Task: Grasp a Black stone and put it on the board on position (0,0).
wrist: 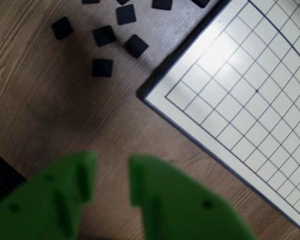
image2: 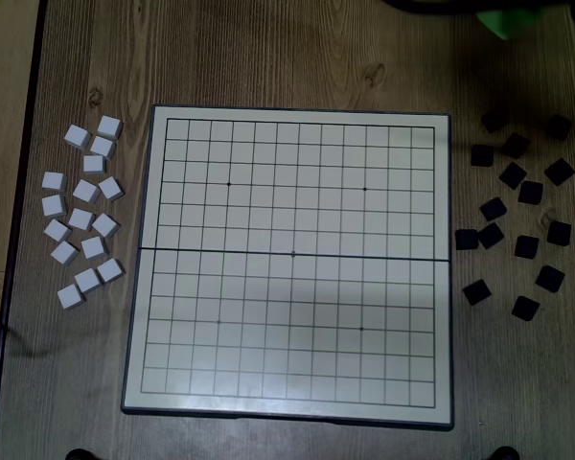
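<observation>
A: What was the biggest thing there?

B: The wood-grain table (image2: 297, 57), and on it the large square cream board (image2: 289, 264) with a thin black grid, bare of stones, its dark fold line running left to right in the overhead view.

A: And the green two-finger gripper (wrist: 112, 177)?

B: It hung over bare table near a board corner in the wrist view, fingers parted a little, holding nothing.

A: Where was the small flat black square stone (wrist: 102, 67)?

B: Well apart from the gripper, lying flat, square so no long axis, edges nearly level with the picture. Other black stones (image2: 517, 216) lay scattered right of the board overhead, the white square blocks (image2: 84, 216) left of it.
</observation>
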